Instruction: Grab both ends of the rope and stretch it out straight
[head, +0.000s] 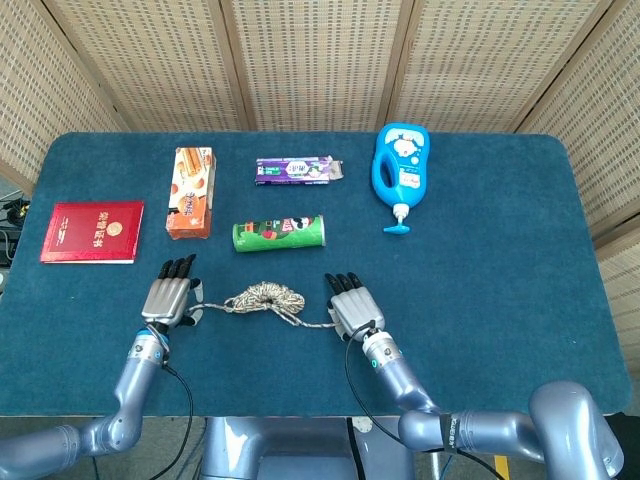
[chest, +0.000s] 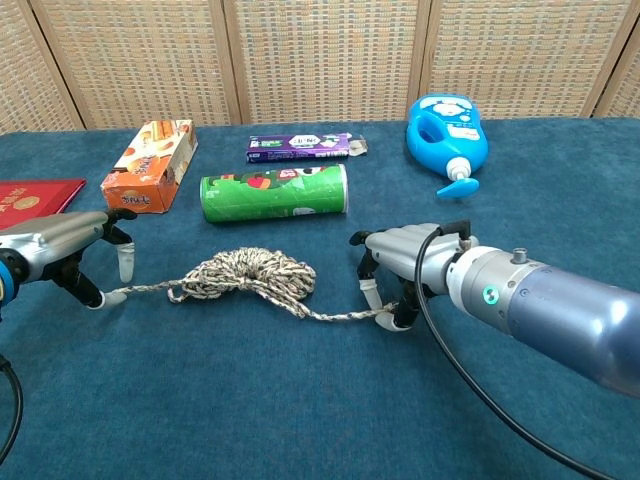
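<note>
The rope (head: 265, 296) lies on the blue table as a loose bundle (chest: 250, 272) with a thin tail running out to each side. My left hand (head: 170, 298) stands over the left tail's end (chest: 112, 293). Its fingers (chest: 124, 262) and thumb are apart on either side of the end, not closed on it. My right hand (head: 350, 308) arches over the right tail's end (chest: 375, 316). The thumb (chest: 402, 318) touches down beside the rope, the fingers (chest: 368, 293) stand a short gap away, and the end lies loose between them.
Behind the rope lies a green can (head: 279, 232) on its side. Further back are an orange box (head: 190, 191), a purple packet (head: 295, 170) and a blue bottle (head: 401, 172). A red booklet (head: 92, 231) lies at the left.
</note>
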